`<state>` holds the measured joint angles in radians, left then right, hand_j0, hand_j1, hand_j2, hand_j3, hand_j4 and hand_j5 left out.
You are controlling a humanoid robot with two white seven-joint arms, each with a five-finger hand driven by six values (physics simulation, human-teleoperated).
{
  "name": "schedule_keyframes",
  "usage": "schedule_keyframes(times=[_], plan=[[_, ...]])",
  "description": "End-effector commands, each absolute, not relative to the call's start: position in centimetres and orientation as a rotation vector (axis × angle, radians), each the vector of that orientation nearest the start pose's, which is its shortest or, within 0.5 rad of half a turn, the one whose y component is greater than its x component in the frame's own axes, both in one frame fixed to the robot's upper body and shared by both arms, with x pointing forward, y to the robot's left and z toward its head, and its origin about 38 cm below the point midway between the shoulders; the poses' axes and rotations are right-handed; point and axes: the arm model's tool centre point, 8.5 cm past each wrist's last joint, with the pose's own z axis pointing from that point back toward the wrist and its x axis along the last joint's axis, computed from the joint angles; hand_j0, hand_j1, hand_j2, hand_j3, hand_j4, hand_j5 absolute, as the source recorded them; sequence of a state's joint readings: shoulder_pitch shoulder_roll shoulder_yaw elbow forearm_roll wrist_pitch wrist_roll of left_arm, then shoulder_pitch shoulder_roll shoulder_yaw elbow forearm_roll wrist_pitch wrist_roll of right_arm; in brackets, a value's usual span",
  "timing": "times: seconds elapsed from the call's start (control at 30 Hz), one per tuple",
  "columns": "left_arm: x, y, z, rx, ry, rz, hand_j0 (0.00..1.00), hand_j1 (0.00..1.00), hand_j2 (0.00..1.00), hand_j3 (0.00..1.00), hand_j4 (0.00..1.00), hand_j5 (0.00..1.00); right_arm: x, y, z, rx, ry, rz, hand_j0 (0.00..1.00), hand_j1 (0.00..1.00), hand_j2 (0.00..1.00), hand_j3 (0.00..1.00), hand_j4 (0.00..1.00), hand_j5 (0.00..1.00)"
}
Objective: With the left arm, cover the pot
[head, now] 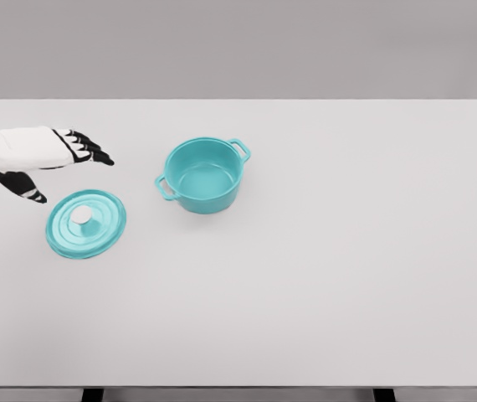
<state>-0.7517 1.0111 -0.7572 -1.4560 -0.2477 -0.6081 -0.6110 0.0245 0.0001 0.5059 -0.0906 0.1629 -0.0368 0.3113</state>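
A teal pot (204, 175) with two side handles stands open and uncovered on the white table (322, 276), left of the middle. Its teal lid (86, 224) with a pale round knob lies flat on the table to the pot's lower left. My left hand (63, 163) comes in from the left edge and hovers just above and behind the lid, fingers spread toward the pot, thumb pointing down near the lid's rim. It holds nothing. The right arm does not show.
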Motion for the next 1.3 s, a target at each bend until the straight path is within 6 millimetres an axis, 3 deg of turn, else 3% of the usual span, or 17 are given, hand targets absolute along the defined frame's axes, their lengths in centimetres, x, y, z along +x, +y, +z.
schedule_keyframes(times=[0.0, 0.07, 0.2, 0.3, 0.37, 0.67, 0.83, 1.27], plan=[[40.9, 34.3, 21.1, 0.255, -1.140, -2.220, 1.00, 1.00, 1.00, 1.00, 1.00, 1.00, 0.0, -23.3, -26.2, 0.252, 0.032, 0.677, 1.00, 1.00, 1.00, 1.00, 1.00, 1.00], [40.9, 34.0, 20.3, 0.229, -1.111, -2.205, 1.00, 1.00, 1.00, 1.00, 1.00, 1.00, 0.0, -23.3, -26.2, 0.252, 0.032, 0.677, 1.00, 1.00, 1.00, 1.00, 1.00, 1.00], [41.3, 33.9, 19.0, 0.151, -1.073, -1.994, 1.00, 1.00, 1.00, 1.00, 1.00, 1.00, 0.0, -23.3, -26.2, 0.252, 0.031, 0.675, 1.00, 1.00, 1.00, 1.00, 1.00, 1.00], [41.4, 33.7, 19.0, 0.155, -1.076, -2.002, 1.00, 1.00, 1.00, 1.00, 1.00, 1.00, 0.0, -23.3, -26.2, 0.252, 0.032, 0.677, 1.00, 1.00, 1.00, 1.00, 1.00, 1.00], [41.9, 34.0, 18.9, 0.291, -0.979, -2.127, 1.00, 1.00, 1.00, 1.00, 1.00, 1.00, 0.0, -23.3, -26.2, 0.252, 0.032, 0.677, 1.00, 1.00, 1.00, 1.00, 1.00, 1.00], [42.3, 34.3, 19.3, 0.338, -0.957, -2.154, 1.00, 1.00, 1.00, 1.00, 1.00, 1.00, 0.0, -23.3, -26.2, 0.252, 0.032, 0.677, 1.00, 1.00, 1.00, 1.00, 1.00, 1.00], [42.3, 34.3, 19.4, 0.338, -0.960, -2.152, 0.79, 0.79, 0.79, 0.79, 0.79, 0.79, 0.0, -23.3, -26.2, 0.252, 0.032, 0.677, 1.00, 1.00, 1.00, 1.00, 1.00, 1.00], [42.2, 34.4, 19.0, 0.327, -0.955, -2.150, 0.80, 0.80, 0.80, 0.80, 0.80, 0.80, 0.0, -23.3, -26.2, 0.252, 0.031, 0.675, 1.00, 1.00, 1.00, 1.00, 1.00, 1.00]])
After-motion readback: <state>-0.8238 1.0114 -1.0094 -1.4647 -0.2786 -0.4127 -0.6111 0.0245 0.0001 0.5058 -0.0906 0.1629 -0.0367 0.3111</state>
